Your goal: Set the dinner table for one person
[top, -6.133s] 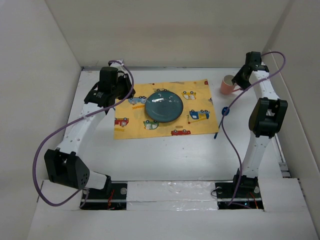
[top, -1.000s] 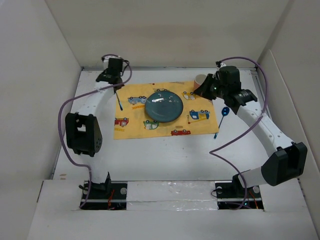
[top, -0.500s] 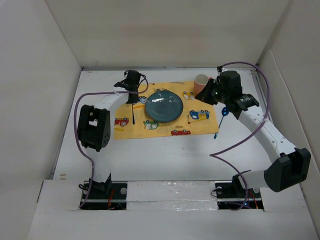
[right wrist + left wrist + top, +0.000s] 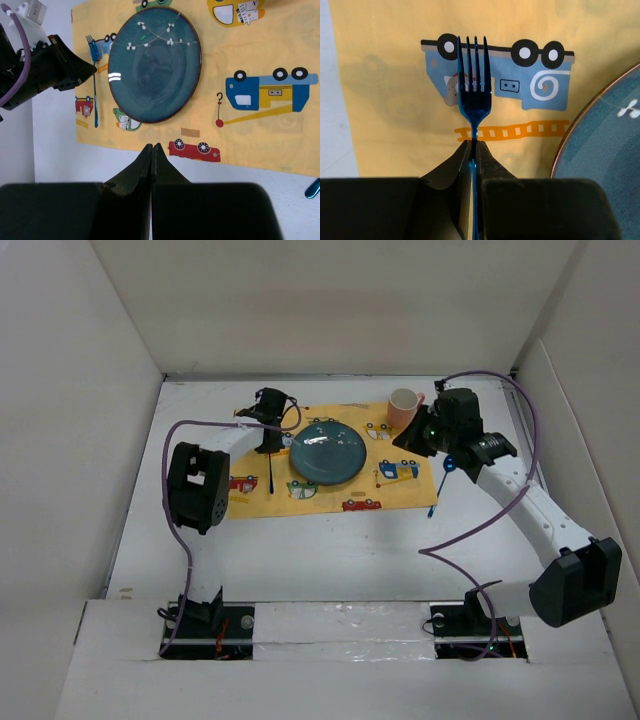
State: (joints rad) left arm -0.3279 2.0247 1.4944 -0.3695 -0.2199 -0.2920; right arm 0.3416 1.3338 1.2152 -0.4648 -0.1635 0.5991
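Observation:
On the white dinner table (image 4: 330, 550) lies a yellow car-print mat (image 4: 400, 490) with a dark teal plate (image 4: 327, 453) in its middle. My left gripper (image 4: 269, 438) is shut on a blue fork (image 4: 474, 97). The fork's tines point past the fingertips, low over the mat just left of the plate (image 4: 605, 150). A pink cup (image 4: 404, 403) stands upright at the mat's far right corner. My right gripper (image 4: 412, 433) is held higher than the cup, clear of it. In the right wrist view that gripper (image 4: 151, 146) is shut with nothing visible between its fingers.
A blue spoon (image 4: 447, 464) lies on the table just off the mat's right edge, under the right arm. White walls enclose the table on three sides. The left arm's elbow (image 4: 195, 485) stands over the mat's left edge, and purple cables loop from both arms.
My left gripper carried the fork from the far left corner to the mat beside the plate. The cup went from tilted to upright, and my right gripper moved well to the left and rose.

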